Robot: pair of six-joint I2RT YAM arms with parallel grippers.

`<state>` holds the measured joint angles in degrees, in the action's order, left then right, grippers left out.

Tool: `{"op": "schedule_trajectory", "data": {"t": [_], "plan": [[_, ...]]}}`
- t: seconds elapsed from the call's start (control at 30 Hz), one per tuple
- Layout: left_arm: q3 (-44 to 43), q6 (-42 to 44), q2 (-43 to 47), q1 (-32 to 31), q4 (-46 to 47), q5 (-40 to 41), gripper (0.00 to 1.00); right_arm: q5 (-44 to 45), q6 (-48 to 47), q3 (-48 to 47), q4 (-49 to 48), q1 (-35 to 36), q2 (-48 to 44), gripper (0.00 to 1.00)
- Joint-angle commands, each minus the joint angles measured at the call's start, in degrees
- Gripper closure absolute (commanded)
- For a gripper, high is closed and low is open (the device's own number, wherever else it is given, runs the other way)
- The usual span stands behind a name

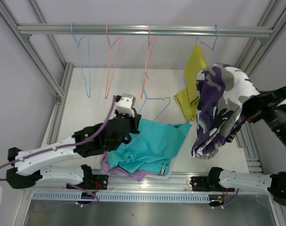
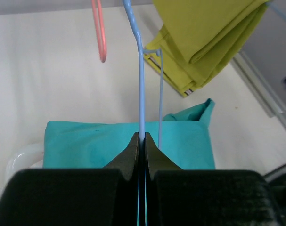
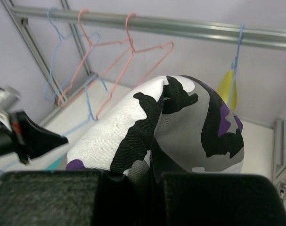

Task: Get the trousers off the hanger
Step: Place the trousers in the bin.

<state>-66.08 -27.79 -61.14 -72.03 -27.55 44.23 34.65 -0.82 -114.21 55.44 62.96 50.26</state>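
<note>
Above the white counter (image 1: pixel 86 108), my left end effector (image 2: pixel 142 139) pinches a blue hanger (image 2: pixel 141 94). My right end effector (image 3: pixel 151 175) grips the camouflage trousers (image 1: pixel 218 103) beside the mustard trousers (image 1: pixel 192 80), which hang on the rail (image 1: pixel 143 30). Swinging could snag them.

The left pincer (image 2: pixel 142 139) is pinched fully closed, pointing forward; the right pincer (image 3: pixel 151 181) is nearly closed.

The top camera looked down from high up and saw the whole table (image 1: pixel 81 117). The left wrist camera sat close behind its fingers (image 2: pixel 128 157), facing the yellow trousers (image 2: pixel 204 37). The right wrist camera looked up at the rail (image 3: pixel 190 27), which the top camera saw too.
</note>
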Motion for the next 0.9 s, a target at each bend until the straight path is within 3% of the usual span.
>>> {"op": "schedule_trajectory", "data": {"t": [0.0, 0.23, 0.47, 0.87], "plan": [[-0.8, 1.6, 6.5, -1.1, -0.5, -3.5, 1.00, -1.0, 2.0, 3.3, -9.8, 0.6, -1.7, 1.00], [-1.0, 1.1, 15.8, -2.3, -2.2, -6.2, 1.00, -3.4, 4.6, 15.4, -13.5, 0.7, -5.3, 1.00], [3.2, 0.6, 26.3, -2.4, 7.2, -11.4, 1.00, -6.9, 7.1, 27.0, -18.9, 0.6, -6.8, 1.00], [0.4, 3.3, 28.6, -2.4, 6.9, -11.8, 0.99, -14.5, 11.2, 42.1, -32.2, 0.7, -1.9, 1.00]]}}
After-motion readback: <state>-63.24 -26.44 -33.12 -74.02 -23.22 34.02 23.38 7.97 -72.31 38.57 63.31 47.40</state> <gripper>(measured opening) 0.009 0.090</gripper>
